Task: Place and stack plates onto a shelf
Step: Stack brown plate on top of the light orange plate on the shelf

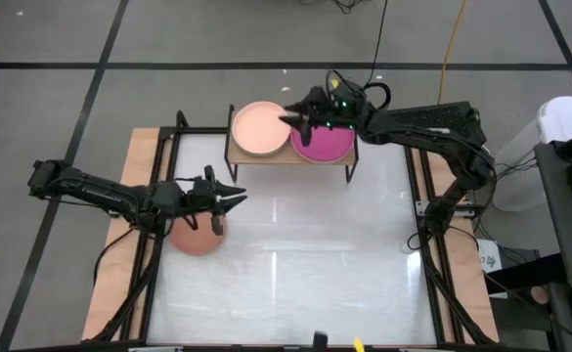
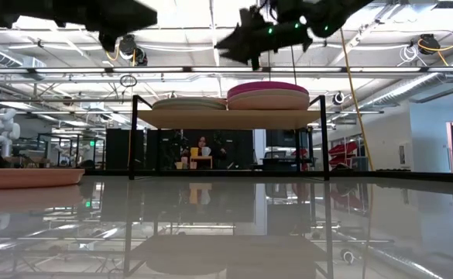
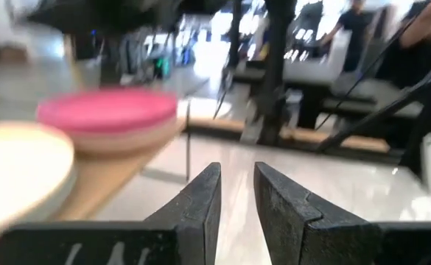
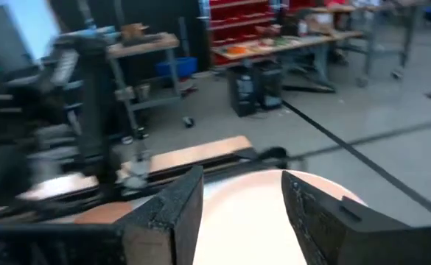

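The shelf (image 1: 266, 159) stands at the table's far side, its light-wood top on black legs. On it lie a peach plate stack (image 1: 258, 129) to the left and a magenta plate (image 1: 322, 145) on a beige one (image 2: 269, 101) to the right. A terracotta plate (image 1: 198, 238) lies flat on the table at the left, partly under my left arm. My left gripper (image 1: 237, 198) hovers above the table just right of that plate, open by a narrow gap (image 3: 237, 195) and empty. My right gripper (image 1: 300, 119) hangs open and empty above the shelf, between the two stacks and over the peach plate (image 4: 252, 221).
The white tabletop (image 1: 295, 264) spreads between the shelf and the near edge, framed by wooden side rails (image 1: 139, 147). Black frame posts (image 1: 420, 210) stand at the right edge. Beyond the table are workshop benches and people.
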